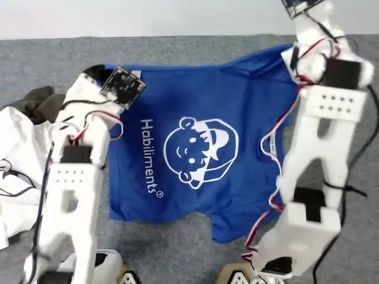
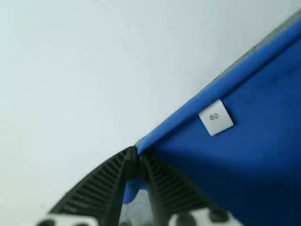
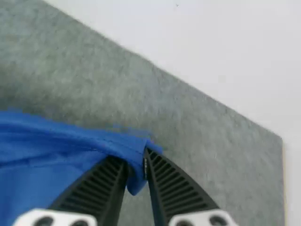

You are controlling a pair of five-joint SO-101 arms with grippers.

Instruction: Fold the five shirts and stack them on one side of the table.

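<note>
shirt: blue shirt (image 1: 237,100) is held up by its far edge over the mat (image 1: 177,248).
grips: left gripper (image 2: 133,165) and right gripper (image 3: 136,174) each pinch its edge toward the mat's far side.
risk: either thin pinch may slip, skewing the fold.

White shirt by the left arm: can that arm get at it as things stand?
Probably not yet. The left claw is shut on the blue shirt edge, so it would have to let go first. Otherwise the white shirt lies close beside that arm, uncovered.
</note>
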